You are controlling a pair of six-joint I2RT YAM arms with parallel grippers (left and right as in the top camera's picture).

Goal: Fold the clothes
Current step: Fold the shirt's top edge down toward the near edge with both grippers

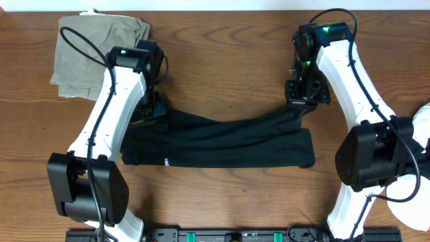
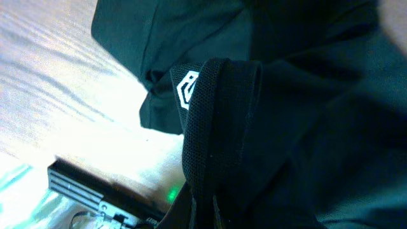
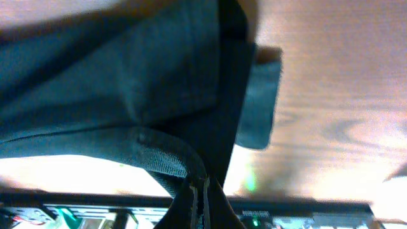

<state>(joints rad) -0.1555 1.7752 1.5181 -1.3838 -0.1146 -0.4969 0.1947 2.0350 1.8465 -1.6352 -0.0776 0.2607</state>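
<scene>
A black garment of the clothes lies folded lengthwise across the middle of the table, its upper layer lifted at both far corners. My left gripper is shut on the left corner. In the left wrist view the black fabric hangs from the jaws, with a white printed logo on a mesh edge. My right gripper is shut on the right corner. The right wrist view shows dark cloth draping from the closed fingers over the wood.
An olive-khaki folded garment lies at the back left, just behind the left arm. A white object sits at the right table edge. A black rail runs along the front edge.
</scene>
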